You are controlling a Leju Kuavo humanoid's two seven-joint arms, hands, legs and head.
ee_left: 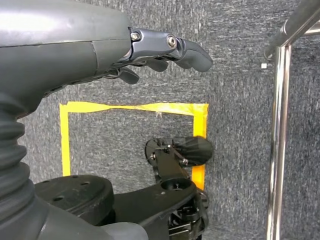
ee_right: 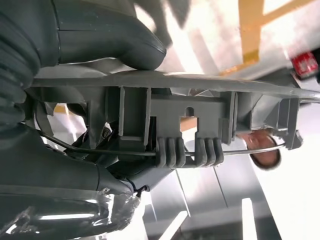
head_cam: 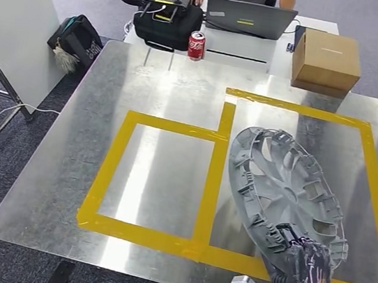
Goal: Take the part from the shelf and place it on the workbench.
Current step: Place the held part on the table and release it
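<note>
Metal workbench w/ yellow tape: right hand grips grey wheel cover rim, tilted. Left hand hangs empty, fingers straight.

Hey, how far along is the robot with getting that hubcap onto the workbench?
Done: the hubcap is off the shelf and over the metal workbench, above the larger yellow-taped square. In hand: the right hand grips its near rim, tilted. Left: lay it flat and let go. The left hand hangs empty.
</note>
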